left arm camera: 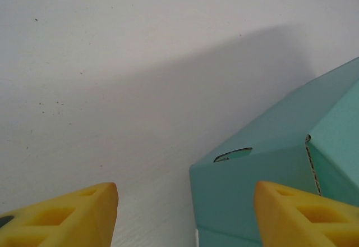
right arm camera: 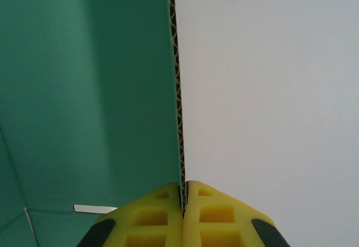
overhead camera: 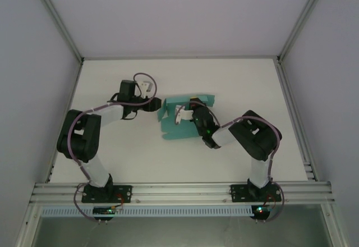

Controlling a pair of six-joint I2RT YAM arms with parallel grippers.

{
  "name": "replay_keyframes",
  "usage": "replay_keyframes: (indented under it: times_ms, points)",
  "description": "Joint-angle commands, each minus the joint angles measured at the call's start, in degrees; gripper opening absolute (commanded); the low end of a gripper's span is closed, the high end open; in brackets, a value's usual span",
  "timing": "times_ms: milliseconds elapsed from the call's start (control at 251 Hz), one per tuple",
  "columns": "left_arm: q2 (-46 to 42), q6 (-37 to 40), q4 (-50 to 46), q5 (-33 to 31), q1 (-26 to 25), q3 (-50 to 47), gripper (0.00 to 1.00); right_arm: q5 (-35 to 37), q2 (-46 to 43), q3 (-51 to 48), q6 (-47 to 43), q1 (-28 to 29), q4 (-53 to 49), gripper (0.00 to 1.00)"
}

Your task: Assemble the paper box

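- Right gripper: the yellow fingers are pressed together on the corrugated edge of one raised teal panel. In its wrist view that edge runs straight up the frame from the fingertips, with the panel face to its left and bare table to its right.
- Left gripper: the fingers stand apart and hold nothing.
- Paper box: part-folded, at the centre of the top view on the white table. Some flaps are raised and others lie flat. Its broad side runs across the frame with a slight tilt.
- Slot: a short curved cut in the box face nearest the left gripper, just above a folded corner at the lower right of the left wrist view.
- Bearing: in the top view the box lies directly right of the left gripper, just beside it. The right gripper sits inside the box outline.
- Nearer arm: the right one, which already grips the box, so the left is your free tool.
- Judgement: your next move likely carries the left gripper rightward onto that near corner. Keep the approach square, since thin board may buckle.
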Motion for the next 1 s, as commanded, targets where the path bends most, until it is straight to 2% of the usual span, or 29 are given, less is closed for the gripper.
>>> replay_keyframes:
  times_ms: [0, 231, 271, 411, 555, 631, 750, 878, 998]
  points:
    - [0.36, 0.09, -2.36, -0.55, -0.67, -0.02, 0.69, 0.79, -1.01, 1.43, 2.88, -1.34, -8.31, 0.00]
    - [1.67, -3.75, -13.28, -17.47, 0.94, 5.35, 0.80, 0.34, -0.34, 2.59, 2.90, -2.06, -9.68, 0.00]
    - [2.64, -4.82, -15.44, -18.48, 2.03, 6.24, 0.80, 0.23, -0.09, 2.86, 3.08, -2.19, -9.94, 0.00]
    - [4.40, -8.16, -14.29, -12.96, 5.60, 5.77, 0.80, 0.36, 0.95, 3.32, 2.70, -2.10, -10.04, 0.00]
    - [4.01, -8.60, -11.86, -11.74, 6.14, 4.81, 0.83, 0.53, 0.75, 3.31, 2.75, -2.09, -10.56, 0.00]
    - [4.14, -6.73, -11.67, -7.76, 6.10, 4.81, 0.82, 0.52, 0.58, 3.14, 2.72, -2.08, -10.92, 0.00]
    - [3.31, -0.78, -8.55, 0.06, 3.62, 2.27, 0.78, 0.79, 0.38, 3.24, 3.37, -2.07, -11.25, 0.00]
    - [3.35, 2.62, -7.44, 2.13, -0.58, 2.15, 0.73, 1.08, 0.71, 3.89, 4.36, -2.29, -12.43, 0.00]
    - [2.91, 1.99, -4.44, 3.30, -2.17, 1.93, 0.71, 1.26, 0.99, 4.11, 4.21, -2.18, -13.05, 0.00]
